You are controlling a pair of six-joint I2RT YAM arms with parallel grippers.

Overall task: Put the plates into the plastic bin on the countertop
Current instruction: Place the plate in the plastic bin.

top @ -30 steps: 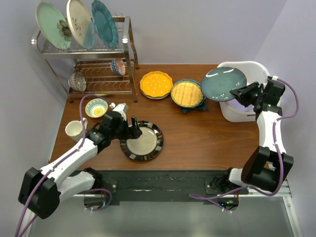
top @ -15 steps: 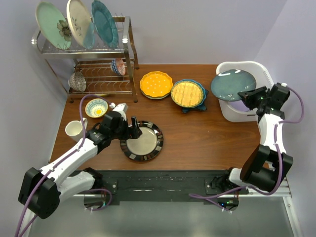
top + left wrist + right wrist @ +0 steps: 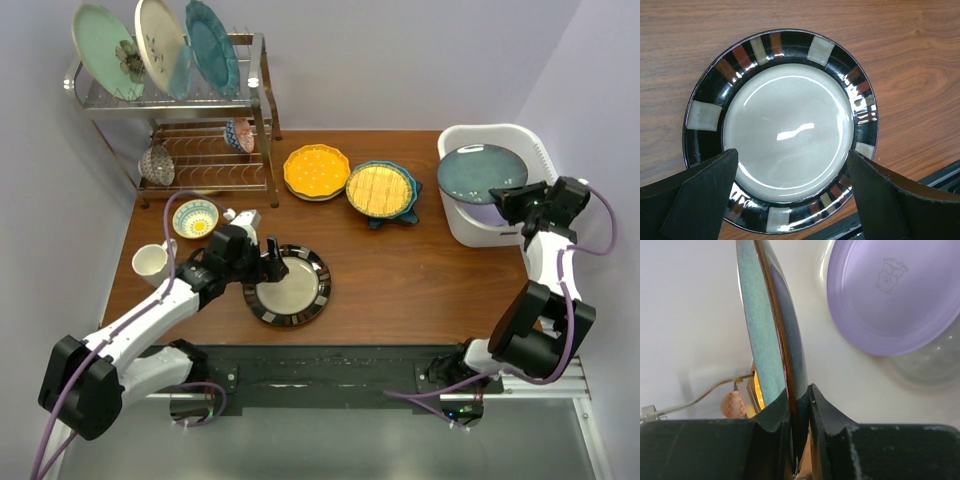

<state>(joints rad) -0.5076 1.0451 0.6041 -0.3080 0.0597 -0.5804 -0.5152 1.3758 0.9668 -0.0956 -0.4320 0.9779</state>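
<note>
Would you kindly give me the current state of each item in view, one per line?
Right pincer: shut on the blue-grey plate at its rim.
Blue-grey plate: held over the plastic bin, not yet released.
Lilac plate: lying in the bin.
Left pincer: open above the dark-rimmed plate.
Dark-rimmed plate: flat on the table, ungripped.
Yellow scalloped plate: flat, untouched.
Yellow gridded plate: flat, untouched.

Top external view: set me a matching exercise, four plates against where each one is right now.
Plates: 1 blue-green plate; 2 lilac plate; 3 dark-rimmed plate; 4 yellow scalloped plate.
Places: A on the table at the open left gripper; B on the table beside the wire rack; C pinched by the right gripper over the plastic bin; D lying in that bin.
Pairs: 1-C, 2-D, 3-A, 4-B.
</note>
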